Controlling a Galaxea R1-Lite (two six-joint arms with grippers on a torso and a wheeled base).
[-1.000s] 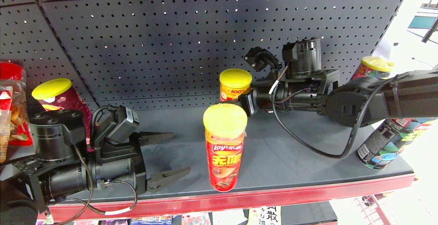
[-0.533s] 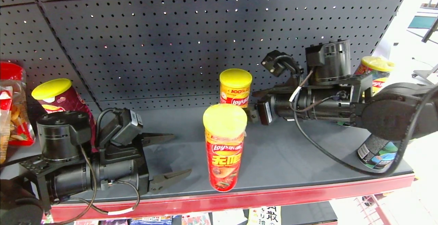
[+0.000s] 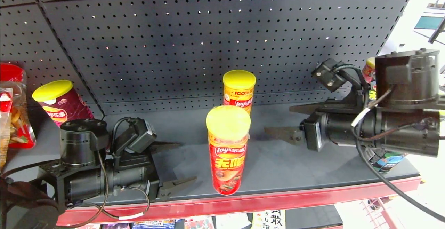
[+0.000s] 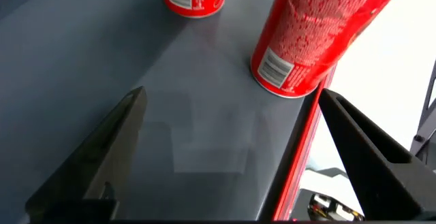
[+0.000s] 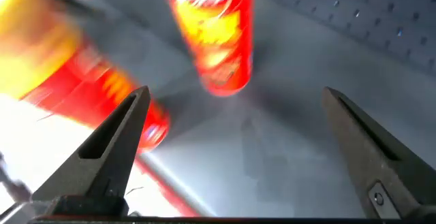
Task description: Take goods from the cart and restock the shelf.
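Right pincer has retreated, released, right of the front can; left pincer, released, lies left. Either arm swinging could topple that can.

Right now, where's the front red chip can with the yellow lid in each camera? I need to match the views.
Head view: the front red chip can stands mid-shelf, just behind the red shelf lip.
Left wrist view: the can leans across the frame, its base by the lip.
Right wrist view: the can is blurred, its base near the lip.
Shared landmark: the red shelf lip.
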